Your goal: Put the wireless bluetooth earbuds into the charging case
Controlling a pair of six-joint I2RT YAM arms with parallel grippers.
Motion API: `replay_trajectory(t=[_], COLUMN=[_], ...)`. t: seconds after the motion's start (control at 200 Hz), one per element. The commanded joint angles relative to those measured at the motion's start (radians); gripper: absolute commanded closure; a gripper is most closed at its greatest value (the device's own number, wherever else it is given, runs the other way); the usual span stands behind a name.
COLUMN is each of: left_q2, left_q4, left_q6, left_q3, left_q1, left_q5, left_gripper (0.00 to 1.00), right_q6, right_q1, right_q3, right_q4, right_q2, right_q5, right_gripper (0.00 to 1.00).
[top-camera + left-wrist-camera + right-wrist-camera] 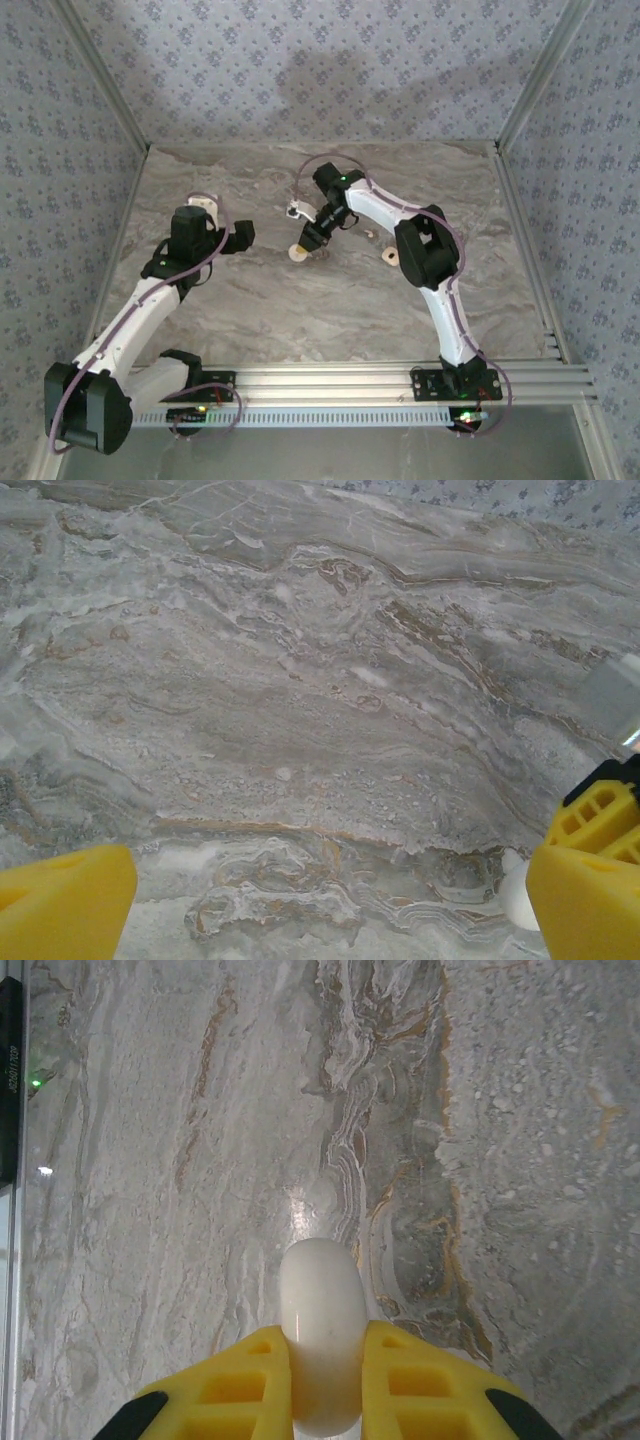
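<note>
Top view shows the marble table (300,310) with both arms bent inward. The right arm reaches far and the right claw (309,242) points down, closed on a white disc (320,1310) held on edge. The left claw (240,236) stands wide open and empty. A tiny white earbud lies to the right of the right claw, by the right forearm. Its long axis is too small to tell.

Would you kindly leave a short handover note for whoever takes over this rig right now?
Left end effector: open, holding nothing, above the table.
Right end effector: shut on a smooth white rounded piece, possibly the charging case.
A small white bit, likely an earbud, lies on the table near the right wrist.
Done: no earbud seen seated. Left: pick up and insert the earbuds.
</note>
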Motion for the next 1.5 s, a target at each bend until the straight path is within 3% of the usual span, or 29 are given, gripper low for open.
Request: replay_trajectory(t=[0.0, 0.43, 0.939, 1.179, 1.494], left_q2=[-0.031, -0.024, 0.006, 0.028, 0.037], left_q4=[-0.028, -0.042, -0.026, -0.008, -0.019], left_q6=[0.007, 0.043, 0.048, 0.042, 0.054], left_q3=[0.014, 0.042, 0.061, 0.063, 0.074], left_q1=[0.012, 0.095, 0.113, 0.113, 0.112], left_q5=[0.025, 0.086, 0.146, 0.157, 0.164], left_gripper=[0.0, 0.0, 0.0, 0.0, 0.0], right_q6=[0.052, 0.149, 0.19, 0.2, 0.23], right_q1=[0.014, 0.039, 0.028, 0.01, 0.001], right_q3=[0.044, 0.168, 0.223, 0.22, 0.211], right_q4=[-0.027, -0.032, -0.106, -0.11, -0.058], right_q2=[0.043, 0.148, 0.199, 0.199, 0.147], right_q5=[-0.037, -0.054, -0.015, 0.022, 0.101], right_gripper=[0.82, 0.81, 0.78, 0.6, 0.51])
